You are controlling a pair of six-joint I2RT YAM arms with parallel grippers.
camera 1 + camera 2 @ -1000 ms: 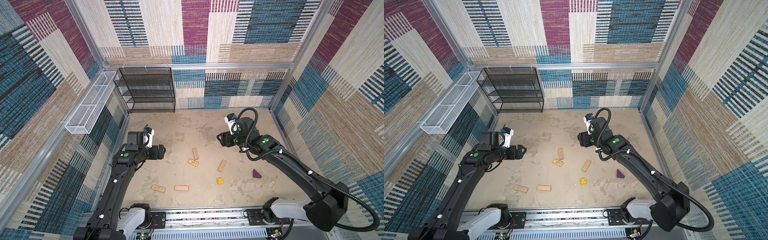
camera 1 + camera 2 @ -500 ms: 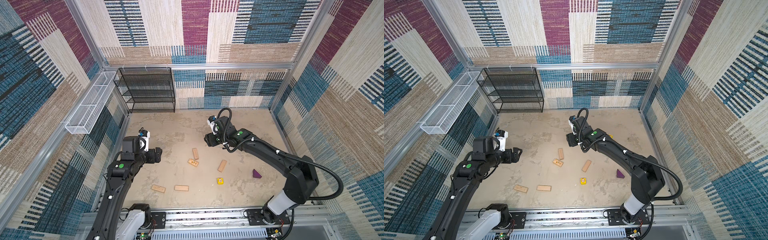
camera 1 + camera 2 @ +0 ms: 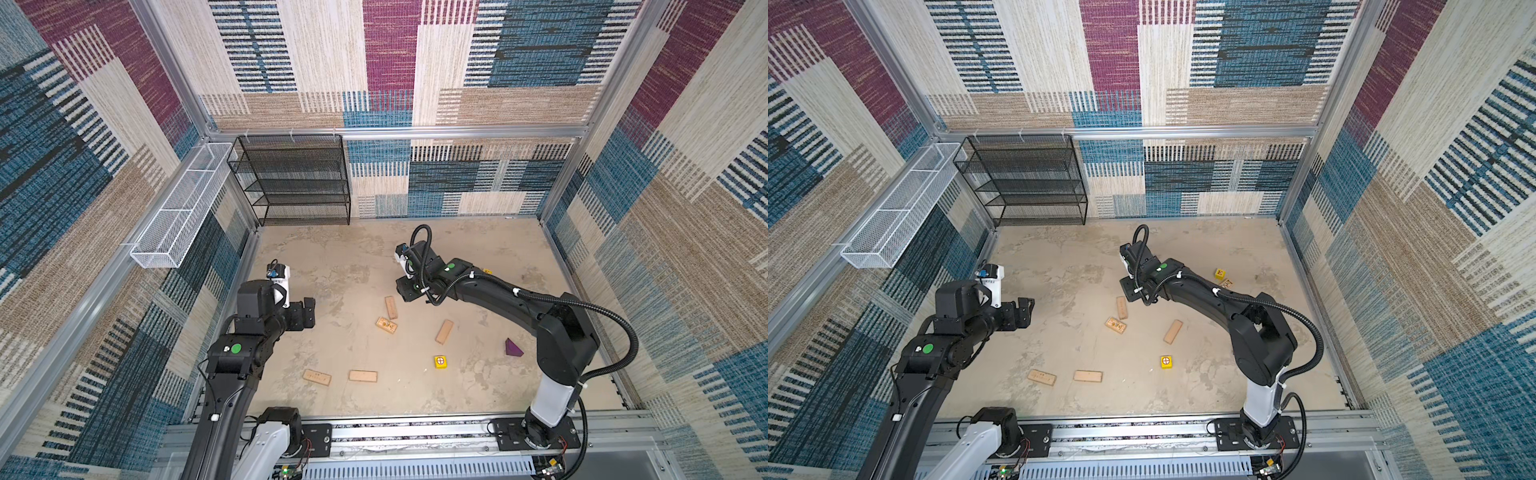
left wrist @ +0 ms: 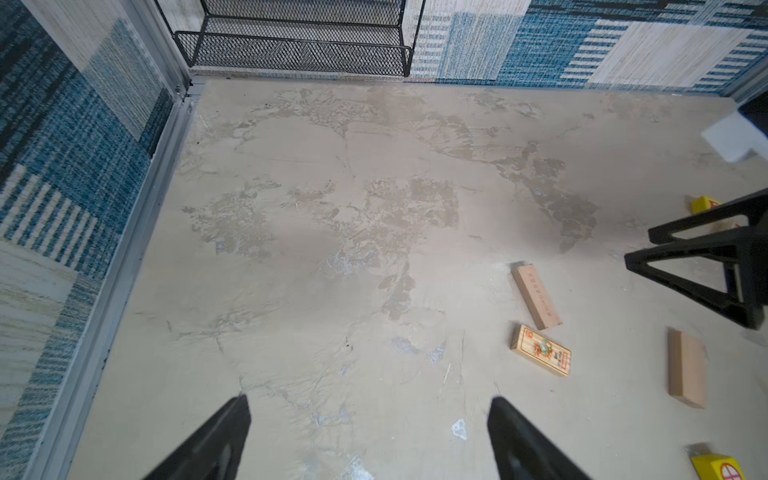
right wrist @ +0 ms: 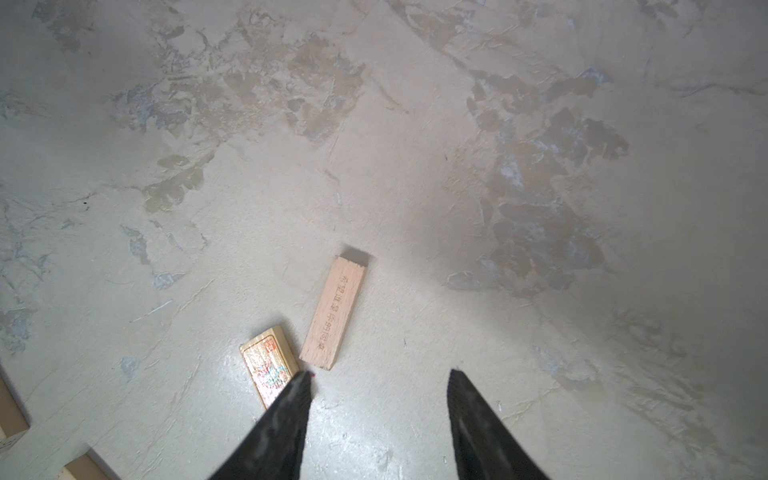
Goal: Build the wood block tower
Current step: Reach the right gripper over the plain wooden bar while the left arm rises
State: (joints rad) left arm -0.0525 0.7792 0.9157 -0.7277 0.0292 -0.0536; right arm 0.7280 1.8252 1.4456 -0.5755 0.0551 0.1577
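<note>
Right claw (image 5: pixel 380 374), spread and empty, hovers nearest the plank (image 5: pixel 334 311) lying flat on the surface (image 5: pixel 498 291) just ahead, long axis pointing away; left claw (image 4: pixel 370 400) spread, empty, well apart.

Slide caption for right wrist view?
Right pincer, open and empty, near a tan lettered wooden plank and a picture-printed wooden plank on the mottled beige floor.

A black mesh shelf (image 3: pixel 293 178) is standing against the patterned back wall (image 3: pixel 457 183), with a white wire basket (image 3: pixel 183 203) hanging just beside it.
</note>
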